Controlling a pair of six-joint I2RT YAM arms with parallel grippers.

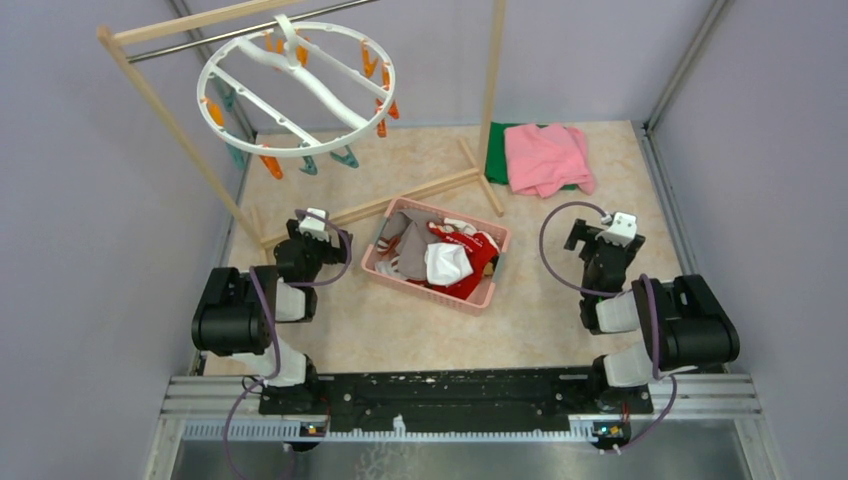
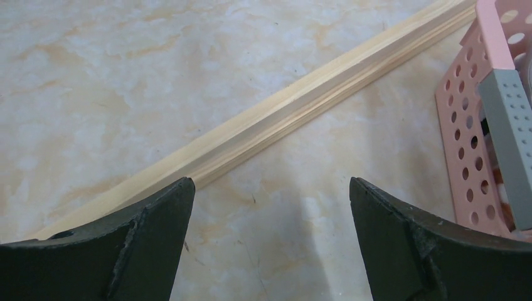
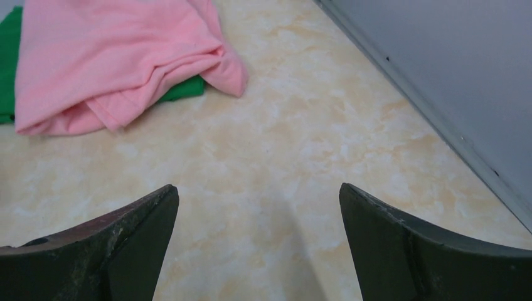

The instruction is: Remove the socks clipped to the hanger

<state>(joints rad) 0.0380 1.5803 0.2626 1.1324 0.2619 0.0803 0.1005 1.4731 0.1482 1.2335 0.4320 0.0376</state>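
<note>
Red, white and grey fabric socks (image 1: pixel 445 258) sit in the pink perforated basket (image 1: pixel 425 288), white plastic ring hanger (image 1: pixel 297 88) looks bare. Left gripper (image 2: pixel 271 185) and right gripper (image 3: pixel 258 188) gape wide, empty. Careless left swing could clip that pale wooden rail (image 2: pixel 282 116).

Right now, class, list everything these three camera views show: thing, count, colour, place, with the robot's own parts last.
hanger: one, white, back left, at the rack's bar
clips: several, orange and teal, dangling from the hanger, holding nothing
rack: one, pale wood with metal bar, back left
basket: one, pink, perforated, mid-table
socks: heap, count unclear, red-and-white, white, grey-brown, in the basket
pink cloth: one, back right, on the green cloth
green cloth: one, back right, mostly covered
table: one, beige marbled
left gripper: one, black, open, empty, beside the basket
right gripper: one, black, open, empty, near the cloths
</note>
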